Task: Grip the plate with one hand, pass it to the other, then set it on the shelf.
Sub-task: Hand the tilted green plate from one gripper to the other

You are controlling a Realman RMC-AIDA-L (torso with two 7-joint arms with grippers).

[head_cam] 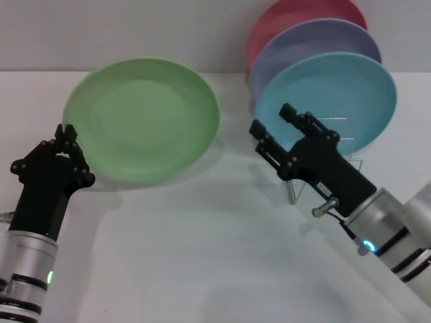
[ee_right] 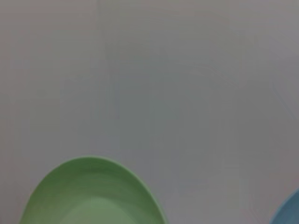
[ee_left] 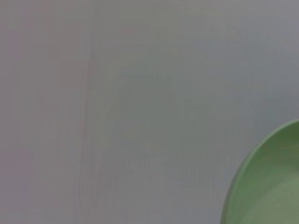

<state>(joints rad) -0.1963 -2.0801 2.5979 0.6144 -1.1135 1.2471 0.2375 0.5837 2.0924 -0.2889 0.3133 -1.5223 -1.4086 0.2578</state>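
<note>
The light green plate (head_cam: pixel 145 118) is held tilted above the white table, with its shadow under it. My left gripper (head_cam: pixel 67 134) is shut on the plate's left rim. The plate also shows in the left wrist view (ee_left: pixel 271 186) and in the right wrist view (ee_right: pixel 93 196). My right gripper (head_cam: pixel 273 121) is open and empty, to the right of the plate and apart from it, in front of the shelf. The shelf (head_cam: pixel 330 165) is a silver wire rack, partly hidden behind the right gripper.
Three plates stand upright in the rack: a pink one (head_cam: pixel 296 17) at the back, a lavender one (head_cam: pixel 316 40), and a turquoise-blue one (head_cam: pixel 343 94) in front, which also shows in the right wrist view (ee_right: pixel 289 210). The white table (head_cam: pixel 202 256) spreads in front.
</note>
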